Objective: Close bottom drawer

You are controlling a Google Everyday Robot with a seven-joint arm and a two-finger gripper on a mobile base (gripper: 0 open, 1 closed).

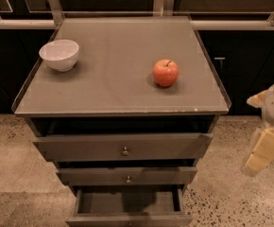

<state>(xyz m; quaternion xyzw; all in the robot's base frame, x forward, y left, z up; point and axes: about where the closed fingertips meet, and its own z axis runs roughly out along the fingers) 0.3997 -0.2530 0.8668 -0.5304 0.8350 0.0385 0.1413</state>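
The bottom drawer (127,219) is the narrowest of three dark grey-brown drawers. It is pulled out at the lower edge of the camera view, and its inside (127,201) shows dark and bare. Its front panel is cut off by the frame edge and its knob is out of view. The mid-width drawer (127,176) and the widest top drawer (123,147) stand slightly out, each with a small round knob. My gripper (257,157), cream and white, hangs at the far right beside the cabinet. It is about level with the upper drawers and apart from them.
A red apple (166,72) and a white bowl (59,54) sit on the cabinet's grey top (118,79). Dark cabinets with a pale rail (241,23) run behind. Speckled floor (231,197) lies on both sides of the cabinet.
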